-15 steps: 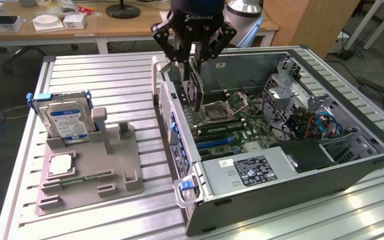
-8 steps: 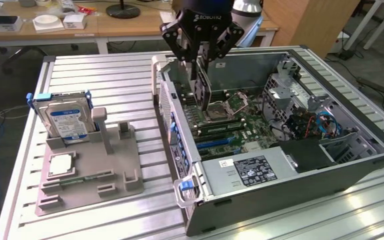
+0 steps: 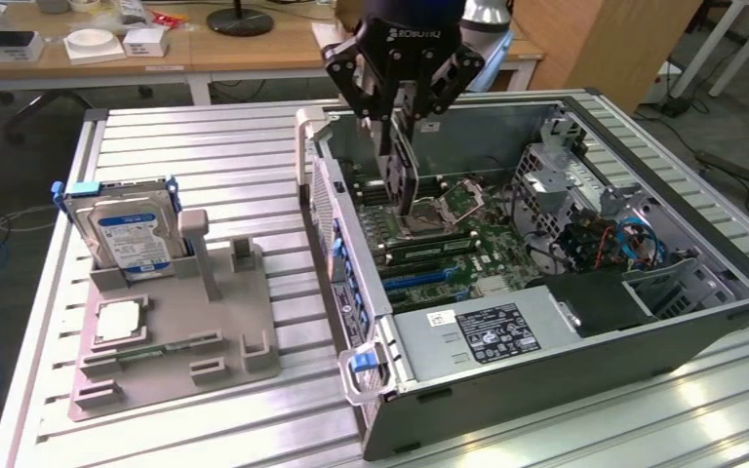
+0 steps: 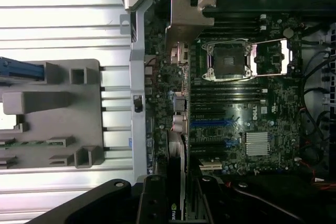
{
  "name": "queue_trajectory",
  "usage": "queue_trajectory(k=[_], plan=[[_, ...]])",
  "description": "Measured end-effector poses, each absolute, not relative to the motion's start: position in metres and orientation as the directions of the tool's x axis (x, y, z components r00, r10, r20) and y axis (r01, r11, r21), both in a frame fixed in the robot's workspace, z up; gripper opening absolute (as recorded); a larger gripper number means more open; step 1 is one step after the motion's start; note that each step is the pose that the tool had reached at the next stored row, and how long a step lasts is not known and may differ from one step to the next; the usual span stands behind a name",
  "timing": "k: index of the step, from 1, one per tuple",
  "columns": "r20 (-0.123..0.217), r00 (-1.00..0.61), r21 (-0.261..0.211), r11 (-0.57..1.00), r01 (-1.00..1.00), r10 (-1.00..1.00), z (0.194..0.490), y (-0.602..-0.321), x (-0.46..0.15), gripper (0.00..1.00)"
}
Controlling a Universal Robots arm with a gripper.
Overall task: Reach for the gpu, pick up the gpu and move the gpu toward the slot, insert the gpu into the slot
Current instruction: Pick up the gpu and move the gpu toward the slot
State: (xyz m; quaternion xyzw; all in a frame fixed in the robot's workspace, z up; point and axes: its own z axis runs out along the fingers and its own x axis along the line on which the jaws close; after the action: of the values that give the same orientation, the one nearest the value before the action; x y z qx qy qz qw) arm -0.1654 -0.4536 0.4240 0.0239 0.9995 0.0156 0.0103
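One tool (image 3: 404, 115), clenched on the one gpu (image 3: 401, 174), holds it upright above the motherboard (image 3: 479, 239) inside the one open computer case (image 3: 583, 380). One hard drive (image 3: 132, 239) stands in one grey fixture (image 3: 167, 385) on the slatted metal table (image 3: 206, 166). Wooden desks (image 3: 257, 54) stand behind.

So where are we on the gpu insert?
Done: pickup and most of the carry. The gripper is shut on the gpu, which hangs edge-down inside the open case above the motherboard. In hand: holding the card over the board. Left: the insertion itself. Its lower edge looks clear of the board, and the blue slot is empty.
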Motion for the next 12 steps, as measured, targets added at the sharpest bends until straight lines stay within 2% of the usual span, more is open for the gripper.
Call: queue_trajectory(k=[12], plan=[[-0.02,-0.999,0.032,0.999,0.041,0.042,0.424,-0.454,-0.125,0.26]])
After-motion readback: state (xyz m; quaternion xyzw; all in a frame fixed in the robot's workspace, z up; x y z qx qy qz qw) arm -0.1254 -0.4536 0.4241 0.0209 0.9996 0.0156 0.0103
